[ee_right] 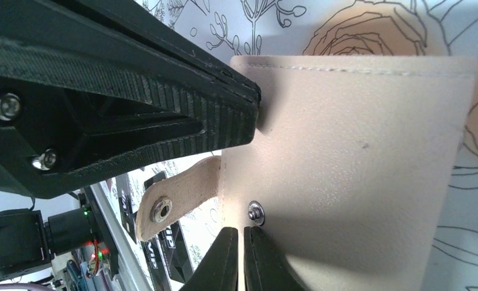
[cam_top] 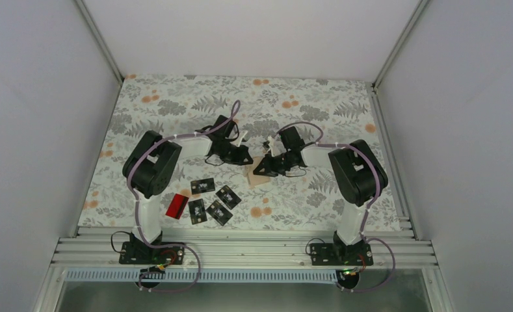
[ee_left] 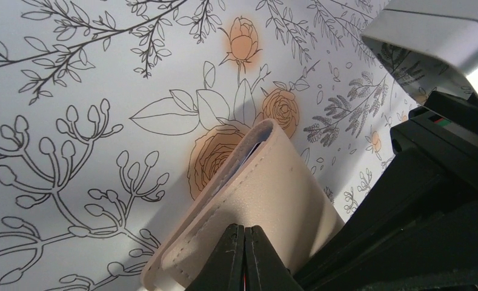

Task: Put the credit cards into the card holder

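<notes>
Right wrist view, closed right tool (ee_right: 243, 242) at card holder (ee_right: 345, 170) edge, closed left tool (ee_right: 253, 102) touching corner

A: What covers the worktop (cam_top: 175, 104)?
B: A pale sheet printed with grey leaves and orange flowers.
A: And what lies on it?
B: Four black cards (cam_top: 219, 212) lie in a loose cluster near the front left. A red card (cam_top: 176, 205) is just left of them, and a folded tan card holder (cam_top: 259, 174) lies toward the middle.

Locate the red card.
Top view, near left: the red card lies at the left end of the black cards, beside the left arm.
</notes>
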`<control>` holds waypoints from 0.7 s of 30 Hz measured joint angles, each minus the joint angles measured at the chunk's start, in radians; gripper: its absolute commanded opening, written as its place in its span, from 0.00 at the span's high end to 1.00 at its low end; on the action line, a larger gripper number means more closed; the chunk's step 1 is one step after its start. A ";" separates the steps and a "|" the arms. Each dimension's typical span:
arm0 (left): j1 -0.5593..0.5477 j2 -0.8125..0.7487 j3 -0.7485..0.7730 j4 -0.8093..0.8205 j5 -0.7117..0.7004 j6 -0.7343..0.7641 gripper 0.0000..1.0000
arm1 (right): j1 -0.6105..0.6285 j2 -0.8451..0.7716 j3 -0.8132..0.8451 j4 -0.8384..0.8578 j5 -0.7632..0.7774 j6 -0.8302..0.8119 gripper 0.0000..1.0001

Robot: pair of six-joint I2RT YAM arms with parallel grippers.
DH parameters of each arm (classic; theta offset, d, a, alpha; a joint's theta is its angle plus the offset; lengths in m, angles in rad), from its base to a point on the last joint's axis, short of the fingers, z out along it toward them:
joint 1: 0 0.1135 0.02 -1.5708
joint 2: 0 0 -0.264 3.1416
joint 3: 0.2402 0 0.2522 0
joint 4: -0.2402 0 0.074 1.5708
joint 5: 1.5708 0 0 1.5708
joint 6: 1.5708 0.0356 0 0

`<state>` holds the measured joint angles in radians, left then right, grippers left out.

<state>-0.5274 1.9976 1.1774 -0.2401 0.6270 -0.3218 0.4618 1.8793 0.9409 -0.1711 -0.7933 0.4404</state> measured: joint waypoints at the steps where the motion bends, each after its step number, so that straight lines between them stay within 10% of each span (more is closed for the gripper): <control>1: -0.003 -0.004 -0.004 0.003 -0.010 0.001 0.97 | 0.000 0.000 0.000 0.000 0.002 0.000 0.94; 21: -0.026 -0.026 -0.037 0.051 -0.069 0.021 0.98 | 0.016 -0.065 0.026 -0.080 0.039 0.003 0.80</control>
<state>-0.5529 1.9713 1.1400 -0.1886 0.5575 -0.3004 0.4778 1.8145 0.9665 -0.2508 -0.7540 0.4431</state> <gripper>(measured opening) 0.025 0.194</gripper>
